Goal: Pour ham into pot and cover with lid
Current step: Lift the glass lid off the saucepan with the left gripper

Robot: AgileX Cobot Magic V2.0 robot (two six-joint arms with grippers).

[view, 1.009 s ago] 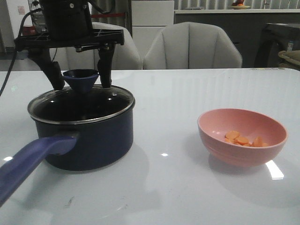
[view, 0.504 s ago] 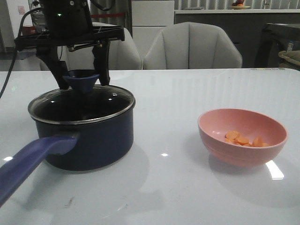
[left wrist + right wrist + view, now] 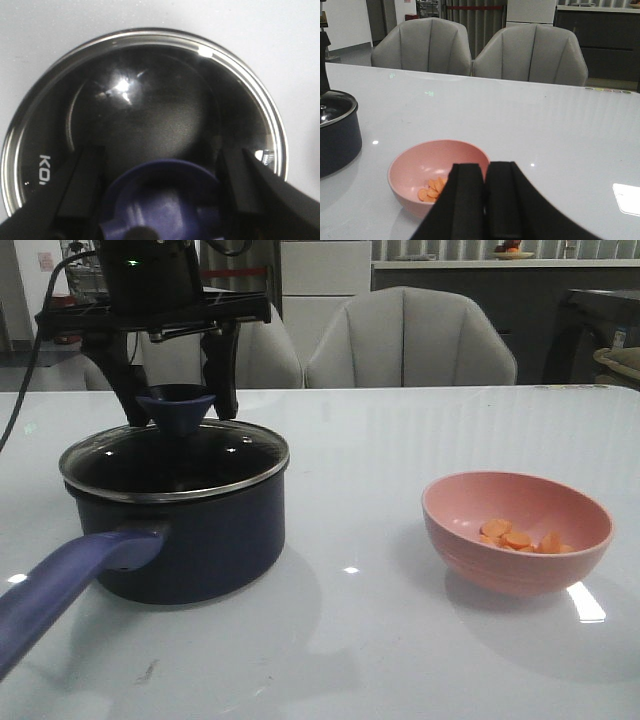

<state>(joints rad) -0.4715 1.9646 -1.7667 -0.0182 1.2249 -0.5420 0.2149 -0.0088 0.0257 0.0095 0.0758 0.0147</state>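
The navy pot point(image 3: 190, 540) with its purple-blue handle point(image 3: 60, 580) stands at the left. The glass lid point(image 3: 235, 452) sits on its rim. My left gripper point(image 3: 178, 410) is over the pot, its fingers closed against both sides of the lid's blue knob point(image 3: 175, 405). In the left wrist view the knob point(image 3: 165, 200) fills the gap between the fingers point(image 3: 80, 185). The ham point(image 3: 515, 538) lies in the pink bowl point(image 3: 500, 575) at the right. My right gripper point(image 3: 485, 170) is shut and empty, just short of the bowl point(image 3: 410, 175) and the ham point(image 3: 434, 189).
Two grey chairs point(image 3: 410, 340) stand behind the table's far edge. The pot's edge also shows in the right wrist view point(image 3: 335, 140). The white tabletop point(image 3: 350, 640) lies between pot and bowl.
My left gripper's fingers have drawn in around the lid's knob and the gripper has risen slightly. The lid, pot, bowl and ham stay in place.
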